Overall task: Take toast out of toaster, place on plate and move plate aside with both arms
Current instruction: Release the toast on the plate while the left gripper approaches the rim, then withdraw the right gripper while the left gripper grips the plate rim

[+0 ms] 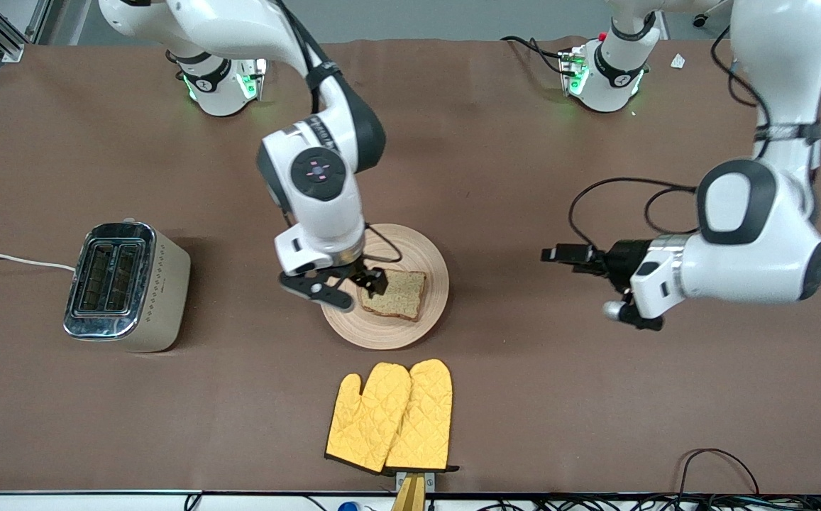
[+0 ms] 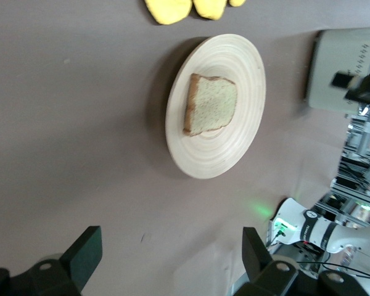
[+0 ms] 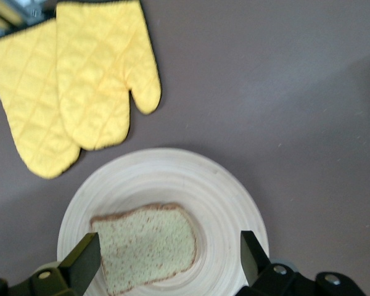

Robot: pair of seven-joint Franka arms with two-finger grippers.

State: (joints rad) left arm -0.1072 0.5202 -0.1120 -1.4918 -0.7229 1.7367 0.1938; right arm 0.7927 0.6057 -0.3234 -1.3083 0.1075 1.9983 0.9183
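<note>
On plate (image 1: 421, 250): one toast (image 1: 396, 293); two mitts (image 1: 390, 417) nearby.

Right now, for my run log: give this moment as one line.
toast: flat on plate | right end effector: open, over plate | left end effector: open, moving over bare table

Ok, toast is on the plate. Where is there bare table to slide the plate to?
Bare cloth lies between the plate and the open left gripper toward the left arm's end, and between plate and toaster. It is crowded at the plate itself: the open right gripper stands over the toast, and the oven mitts lie nearer the front camera.
</note>
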